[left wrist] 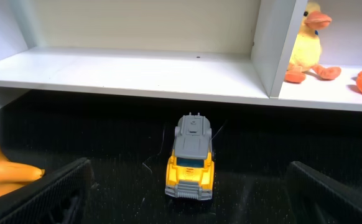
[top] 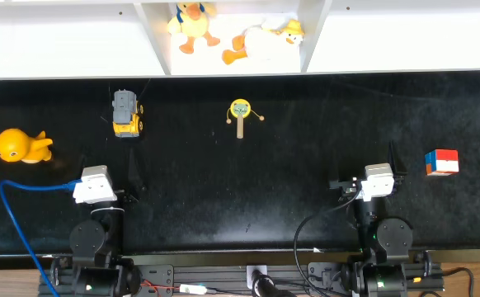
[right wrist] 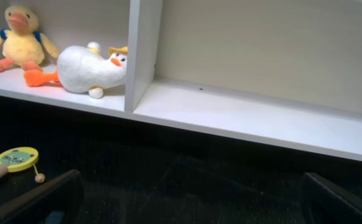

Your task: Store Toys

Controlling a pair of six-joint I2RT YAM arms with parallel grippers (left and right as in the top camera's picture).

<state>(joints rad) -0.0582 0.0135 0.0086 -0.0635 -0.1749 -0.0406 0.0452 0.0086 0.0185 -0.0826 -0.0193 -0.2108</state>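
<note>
A yellow and grey toy truck (top: 126, 113) (left wrist: 191, 158) stands on the black table, straight ahead of my open left gripper (top: 96, 183) (left wrist: 190, 205). An orange rubber duck (top: 21, 147) (left wrist: 0, 171) sits at the table's far left. A small green rattle drum (top: 240, 115) (right wrist: 10, 163) on a wooden stick lies mid-table. A red, white and blue cube (top: 441, 162) rests at the right. My right gripper (top: 377, 181) (right wrist: 187, 208) stands open near the front, with nothing between its fingers. In the white shelf's middle bay (top: 236, 66) are a yellow plush duck (top: 192, 23) (right wrist: 16, 36) and a white plush duck (top: 265, 40) (right wrist: 91, 68).
The white shelf (left wrist: 125, 71) runs along the table's back edge, split by upright dividers (right wrist: 140, 50). Its left bay (top: 67, 41) and right bay (right wrist: 262, 112) hold nothing. A blue cable (top: 17, 214) loops by the left arm's base.
</note>
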